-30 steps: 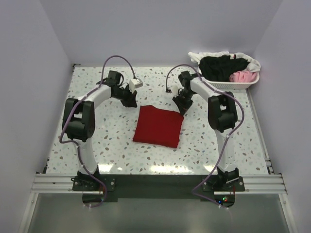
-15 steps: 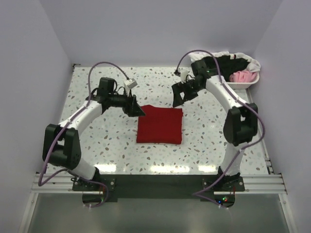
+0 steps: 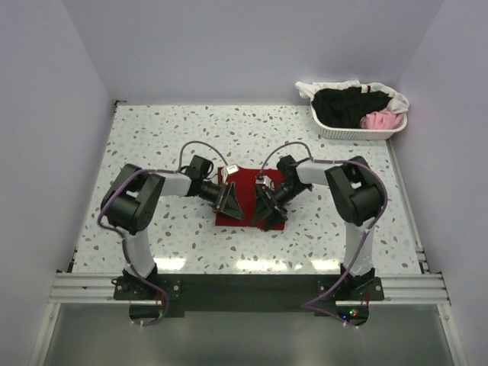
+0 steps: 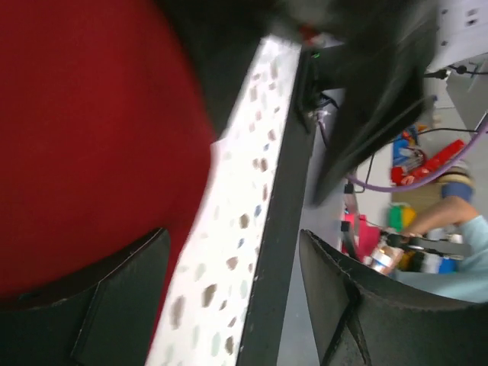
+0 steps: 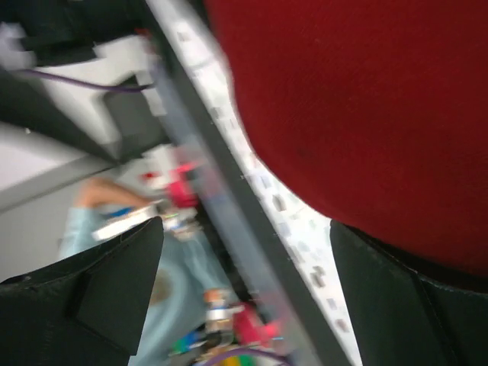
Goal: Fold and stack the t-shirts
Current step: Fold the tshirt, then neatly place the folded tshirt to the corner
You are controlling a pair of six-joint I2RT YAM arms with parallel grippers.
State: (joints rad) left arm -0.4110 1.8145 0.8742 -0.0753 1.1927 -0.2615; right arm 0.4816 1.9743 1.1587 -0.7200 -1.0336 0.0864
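Top external view: the folded dark red t-shirt (image 3: pixel 248 187) lies mid-way across the surface (image 3: pixel 152 145), roughly square, directly beneath both arms. The left claw (image 4: pixel 232 255) and right claw (image 5: pixel 244 232) are both spread apart and hold nothing. Each hangs over its own half of the near edge, the right one closer. The black t-shirt (image 3: pixel 343 105) and pink t-shirt (image 3: pixel 381 120) lie in the basket (image 3: pixel 358 134), far right.
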